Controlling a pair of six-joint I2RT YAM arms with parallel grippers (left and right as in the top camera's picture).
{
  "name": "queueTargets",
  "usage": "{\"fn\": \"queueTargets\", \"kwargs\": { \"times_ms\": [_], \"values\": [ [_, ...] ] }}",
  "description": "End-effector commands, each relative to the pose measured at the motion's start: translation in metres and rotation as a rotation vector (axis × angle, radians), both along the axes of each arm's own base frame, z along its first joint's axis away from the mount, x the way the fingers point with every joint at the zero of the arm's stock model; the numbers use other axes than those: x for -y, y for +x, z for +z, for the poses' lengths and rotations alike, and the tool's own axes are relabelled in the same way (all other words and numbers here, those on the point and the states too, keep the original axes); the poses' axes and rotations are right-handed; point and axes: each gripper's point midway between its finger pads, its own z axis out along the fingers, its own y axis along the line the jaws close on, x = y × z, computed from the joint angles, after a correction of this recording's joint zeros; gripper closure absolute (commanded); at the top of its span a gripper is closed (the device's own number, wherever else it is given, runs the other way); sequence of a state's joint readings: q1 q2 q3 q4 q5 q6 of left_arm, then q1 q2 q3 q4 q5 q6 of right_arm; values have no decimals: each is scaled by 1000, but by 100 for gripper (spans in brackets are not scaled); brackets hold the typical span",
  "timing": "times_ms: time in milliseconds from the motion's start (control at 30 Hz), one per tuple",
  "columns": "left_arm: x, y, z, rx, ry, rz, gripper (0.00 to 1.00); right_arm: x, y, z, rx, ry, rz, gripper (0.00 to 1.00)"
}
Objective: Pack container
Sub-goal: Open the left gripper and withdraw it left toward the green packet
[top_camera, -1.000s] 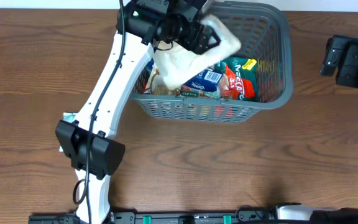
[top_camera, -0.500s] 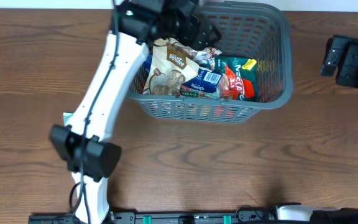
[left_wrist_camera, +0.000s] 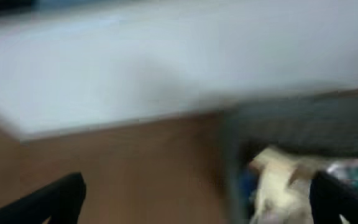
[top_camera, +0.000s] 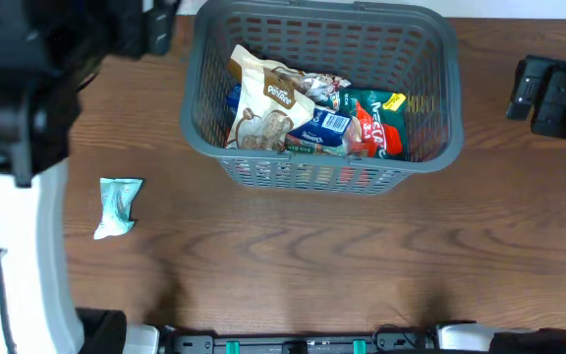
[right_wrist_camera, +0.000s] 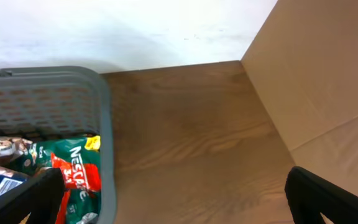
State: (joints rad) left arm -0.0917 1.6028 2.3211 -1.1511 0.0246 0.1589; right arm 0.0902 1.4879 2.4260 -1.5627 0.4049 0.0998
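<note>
The dark grey slotted container [top_camera: 430,157] stands at the back middle of the table. In it lie a cream and brown packet [top_camera: 263,108], a blue packet [top_camera: 329,126] and a green and red Nescafe packet [top_camera: 376,123]. A pale teal packet [top_camera: 116,205] lies on the table to the container's left. My left arm [top_camera: 23,108] is raised at the far left, blurred. The left gripper [left_wrist_camera: 197,205] is open and empty, over the table left of the container [left_wrist_camera: 291,124]. My right gripper [right_wrist_camera: 176,199] is open and empty, to the right of the container [right_wrist_camera: 104,124].
The right arm [top_camera: 558,98] rests at the table's far right edge. A white wall runs along the back of the table [right_wrist_camera: 135,31]. A tan cardboard panel [right_wrist_camera: 322,74] stands to the right of the table.
The left gripper has let go of the cream packet, which now lies in the container. The left arm has swung out to the left and up. The right arm has not moved.
</note>
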Motion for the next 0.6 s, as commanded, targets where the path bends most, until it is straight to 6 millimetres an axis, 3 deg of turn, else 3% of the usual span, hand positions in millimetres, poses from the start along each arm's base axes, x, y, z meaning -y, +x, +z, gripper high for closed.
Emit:
{"fn": "queueTargets", "kwargs": {
  "times_ms": [0,100,267,367,567],
  "values": [
    [-39,-7,-39,-161,21,189,1,3,-1,1,6,5,-24,1],
    [-48,-32,-72,-338,35,216,1,3,-1,1,6,5,-24,1],
    [-63,-67,-101,-523,88,290,1,3,-1,1,6,5,-24,1],
    [-69,-83,-107,-578,88,347,1,3,-1,1,6,5,-24,1],
    [-61,-98,-90,-517,26,341,1,3,-1,1,6,5,-24,1]
  ]
}}
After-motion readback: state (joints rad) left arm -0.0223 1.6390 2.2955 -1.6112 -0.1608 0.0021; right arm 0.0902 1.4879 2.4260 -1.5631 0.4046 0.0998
